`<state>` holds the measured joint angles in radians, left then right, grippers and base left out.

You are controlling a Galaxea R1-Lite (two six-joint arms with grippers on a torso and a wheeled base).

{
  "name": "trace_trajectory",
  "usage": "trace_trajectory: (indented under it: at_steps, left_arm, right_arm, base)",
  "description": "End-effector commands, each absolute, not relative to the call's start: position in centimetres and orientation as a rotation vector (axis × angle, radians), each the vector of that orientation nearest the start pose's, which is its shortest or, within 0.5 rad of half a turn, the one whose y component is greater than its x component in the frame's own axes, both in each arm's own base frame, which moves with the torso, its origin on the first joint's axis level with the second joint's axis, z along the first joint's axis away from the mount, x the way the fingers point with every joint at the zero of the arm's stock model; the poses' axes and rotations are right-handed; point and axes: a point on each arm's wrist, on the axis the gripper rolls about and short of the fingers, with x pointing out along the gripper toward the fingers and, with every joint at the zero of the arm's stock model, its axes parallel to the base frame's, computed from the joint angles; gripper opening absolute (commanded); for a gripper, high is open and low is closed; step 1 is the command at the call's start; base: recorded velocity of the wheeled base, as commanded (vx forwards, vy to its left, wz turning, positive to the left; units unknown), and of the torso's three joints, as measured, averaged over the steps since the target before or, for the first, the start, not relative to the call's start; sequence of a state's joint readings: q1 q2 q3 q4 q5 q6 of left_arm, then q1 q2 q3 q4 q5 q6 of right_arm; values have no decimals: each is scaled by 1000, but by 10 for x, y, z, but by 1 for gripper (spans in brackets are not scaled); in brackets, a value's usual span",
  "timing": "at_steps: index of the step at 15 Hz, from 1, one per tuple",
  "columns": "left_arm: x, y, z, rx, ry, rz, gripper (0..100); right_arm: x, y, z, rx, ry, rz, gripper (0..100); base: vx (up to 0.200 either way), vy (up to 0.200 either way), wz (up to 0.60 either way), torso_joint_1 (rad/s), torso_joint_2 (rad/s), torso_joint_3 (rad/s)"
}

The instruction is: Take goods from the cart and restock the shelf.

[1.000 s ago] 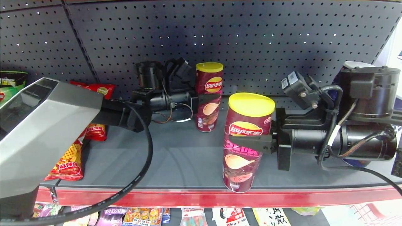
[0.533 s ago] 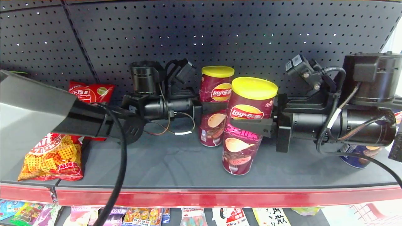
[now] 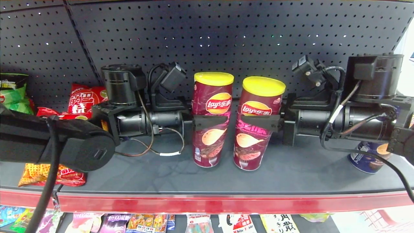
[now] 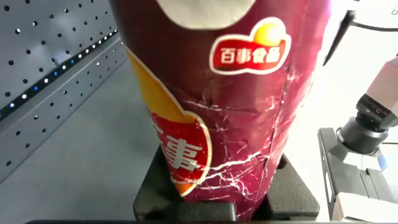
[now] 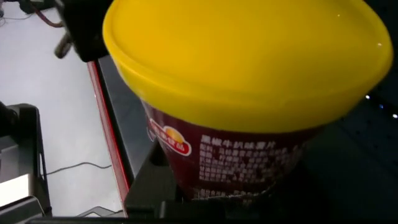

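Head view, centre of frame: two tall maroon cardboard chip cans with yellow plastic lids stand upright side by side on the grey metal shelf deck (image 3: 194, 181), with a narrow gap between them.
- Left can (image 3: 212, 97): the left gripper (image 3: 210, 120) comes in from the left of the frame, its black fingers pinching the can at mid-height.
- Right can (image 3: 262, 97): the right gripper (image 3: 260, 121) comes in from the right of the frame and clamps it at the same height.
- Both bases are at deck level; I cannot tell whether they actually touch it.

Left wrist view: the maroon can body (image 4: 211, 124) sits seated between black pads at lower centre.
Right wrist view: the yellow lid (image 5: 249, 56) takes up the upper frame, with the maroon wall below it.

Surroundings, head view:
- dark grey pegboard back wall (image 3: 226, 32);
- red front lip of shelf (image 3: 226, 204) along the lower frame;
- red snack bag (image 3: 85, 98) at mid-left;
- orange lattice-print bag (image 3: 42, 173) at lower left;
- green bag (image 3: 11, 92) at the left edge;
- blue round can (image 3: 365, 158) at lower right, partly behind the right arm.
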<state>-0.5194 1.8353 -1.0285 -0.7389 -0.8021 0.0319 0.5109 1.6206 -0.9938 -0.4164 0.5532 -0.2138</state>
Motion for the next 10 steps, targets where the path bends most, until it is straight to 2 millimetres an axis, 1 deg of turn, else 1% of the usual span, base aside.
trace_trajectory:
  at_steps: [1,2,4,7,8,10]
  left_arm:
    - [293,-186,213,19,41,-1321,0]
    - [294,-186,212,20,41,-1321,0]
    - [294,-187,209,20,49,-1323,0]
    - [300,-191,201,17,70,-1334,0]
    - [302,-196,196,17,81,-1341,0]
    - [304,-200,193,18,81,-1349,0]
  right_arm:
    - [257,152,237,-186,111,1063,0]
    - [262,146,235,-185,117,1039,0]
    - [271,143,233,-184,126,1017,0]
    - [286,148,237,-186,104,1009,0]
    - [294,152,242,-186,85,1004,0]
    - [304,157,247,-186,63,1003,0]
  base:
    - [0,0,0,0,0,0]
    - [0,0,0,0,0,0]
    - [0,0,0,0,0,0]
    - [0,0,0,0,0,0]
    - [0,0,0,0,0,0]
    - [0,0,0,0,0,0]
